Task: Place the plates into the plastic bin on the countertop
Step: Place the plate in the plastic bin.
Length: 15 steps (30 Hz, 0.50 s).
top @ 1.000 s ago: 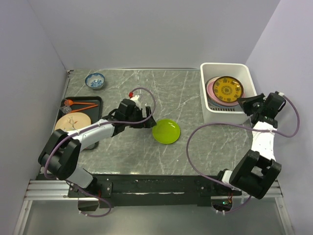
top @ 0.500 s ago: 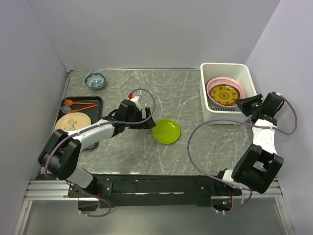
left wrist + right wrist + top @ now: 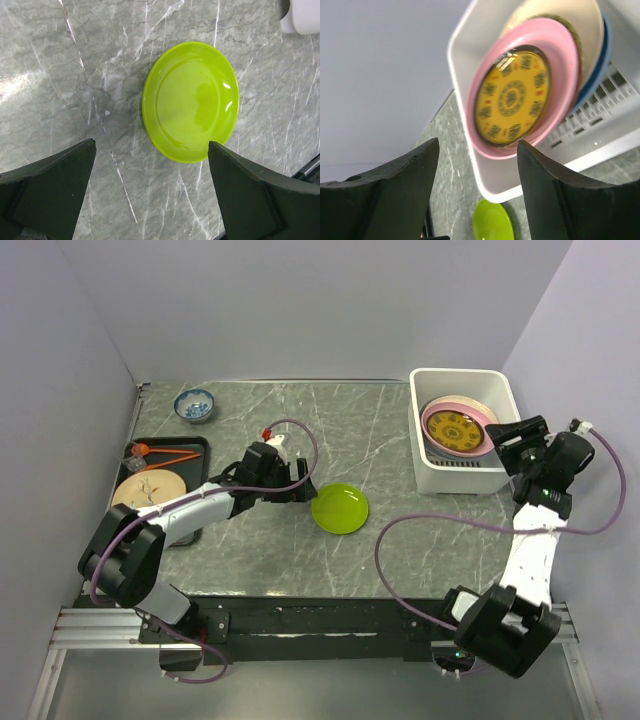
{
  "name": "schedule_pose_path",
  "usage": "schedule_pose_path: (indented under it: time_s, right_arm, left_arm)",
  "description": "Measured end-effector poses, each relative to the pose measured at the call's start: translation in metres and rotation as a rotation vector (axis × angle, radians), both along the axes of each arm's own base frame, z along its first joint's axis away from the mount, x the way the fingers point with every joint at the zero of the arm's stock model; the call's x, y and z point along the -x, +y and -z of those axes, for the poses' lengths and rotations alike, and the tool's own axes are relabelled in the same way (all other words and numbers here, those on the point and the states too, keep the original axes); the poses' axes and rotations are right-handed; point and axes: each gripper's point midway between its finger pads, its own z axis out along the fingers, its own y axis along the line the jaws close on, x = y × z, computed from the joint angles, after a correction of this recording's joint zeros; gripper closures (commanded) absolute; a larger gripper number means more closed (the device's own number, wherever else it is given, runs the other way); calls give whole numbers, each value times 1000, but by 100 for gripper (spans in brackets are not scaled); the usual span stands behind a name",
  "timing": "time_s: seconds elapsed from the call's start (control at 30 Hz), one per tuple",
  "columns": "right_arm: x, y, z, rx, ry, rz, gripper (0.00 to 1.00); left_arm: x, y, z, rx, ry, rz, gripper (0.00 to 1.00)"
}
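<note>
Your right pincer [image 3: 517, 437] has let go of the small yellow-patterned plate [image 3: 458, 430] and drawn back to the right of the plastic bin [image 3: 460, 374]. A second ago it held that plate tilted over the bin. Its jaws now stand apart with nothing between them, as the right wrist view confirms. The yellow plate [image 3: 512, 97] lies inside the bin on top of the pink plate [image 3: 560, 60], with a cream plate [image 3: 580, 15] and a blue plate [image 3: 601, 62] stacked beneath. That drop looks finished.

Your left pincer [image 3: 295, 480] has not shifted. It hovers wide open and empty over the bench [image 3: 380, 420], well to the left of the bin. The green plate [image 3: 190, 115] lies flat between and just ahead of its fingers, untouched.

So you are between plates, and the green one is likely next. It sits flat on the stone, so you need one finger worked under the rim before you close. Otherwise the plate may only slide towards the bin. After the lift, carry it right and lower it onto the yellow plate.

Farther left of the bin, the cream leaf-sprig plate [image 3: 148, 488] waits on a black tray [image 3: 197, 446].
</note>
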Motion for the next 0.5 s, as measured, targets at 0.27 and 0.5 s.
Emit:
schedule_pose_path:
  time_s: [0.27, 0.5]
  right_arm:
    - [15, 18, -26, 51, -48, -42, 29]
    - [16, 63, -5, 58, 43, -198, 29]
  left_arm:
    - [2, 3, 2, -6, 2, -6, 1]
    - [2, 3, 2, -2, 5, -11, 1]
